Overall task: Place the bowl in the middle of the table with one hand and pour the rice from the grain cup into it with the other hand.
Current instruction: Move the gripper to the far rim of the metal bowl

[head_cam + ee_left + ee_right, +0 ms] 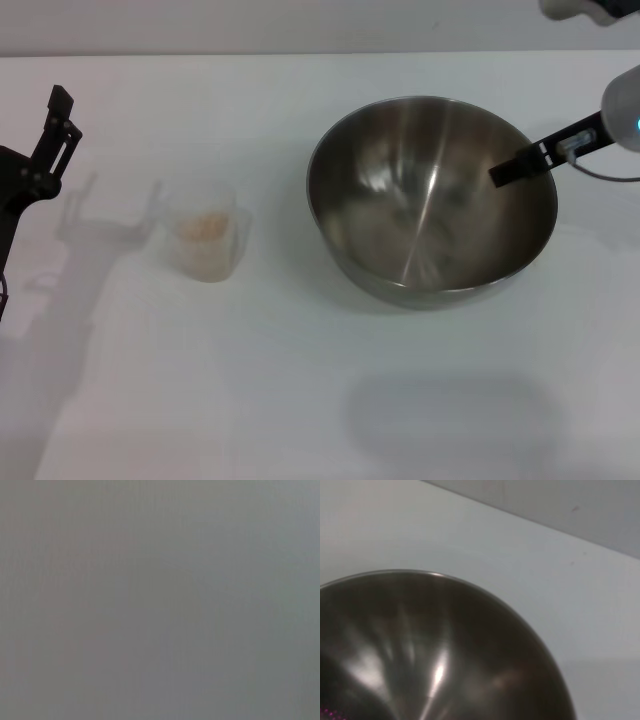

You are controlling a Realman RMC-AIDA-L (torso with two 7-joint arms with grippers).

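The bowl, large shiny steel, sits on the white table right of the middle, and its inside fills the lower left of the right wrist view. My right gripper reaches in over the bowl's right rim, with its black tip above the inside. The grain cup, clear plastic, stands left of the bowl with a small heap of rice in it. My left gripper is open at the far left edge, well apart from the cup. The left wrist view shows only flat grey.
A faint broad shadow lies on the table in front of the bowl. The table's far edge runs along the top of the head view.
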